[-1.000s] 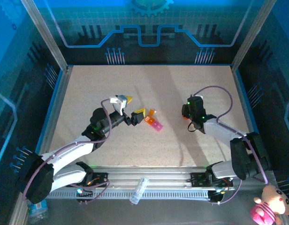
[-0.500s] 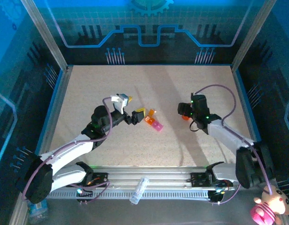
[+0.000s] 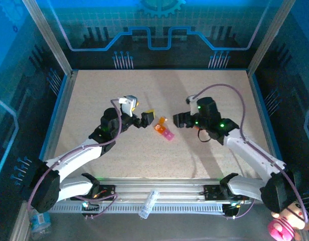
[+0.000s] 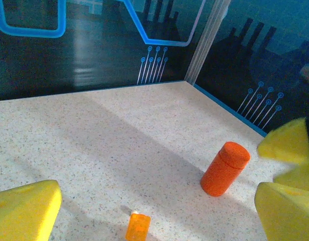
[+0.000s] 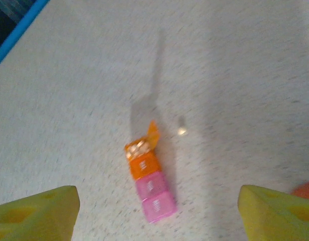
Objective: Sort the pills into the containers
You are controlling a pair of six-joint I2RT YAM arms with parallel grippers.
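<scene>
Containers (image 5: pixel 150 183): short strip of joined compartments, orange at one end and pink at the other. It lies flat on the counter (image 3: pixel 144 160).
Position from above: strip (image 3: pixel 163 131) near mid-counter, between the two arm heads and a little toward the arm bases. It touches neither.
End compartment: the orange lid flap (image 5: pixel 153 134) stands open. Small pale bits show inside, too blurred to count.
Other compartments: lids look shut, one orange and two pink.
Loose pill (image 5: pixel 182 131): single pale pill on the bare counter just beside the open end, apart from the strip.
Left fingers (image 4: pixel 24 211): spread wide at the two lower corners of the left wrist view. Nothing is held and the gap is bare counter.
Left wrist view, low centre: small orange piece (image 4: pixel 138 227) ahead of the fingers, apparently the strip's open end; cannot tell for certain.
Right fingers (image 5: pixel 36 211): well apart, gripping nothing. The strip lies ahead of the gap, untouched.
Orange bottle (image 4: pixel 224 168): cylindrical, round cap on, upright on the counter beyond the strip in the left wrist view.
Left arm (image 3: pixel 79 155): reaches in from the near left.
Right arm (image 3: pixel 250 150): reaches in from the near right.
Picture quality: right wrist view soft and blurred.
</scene>
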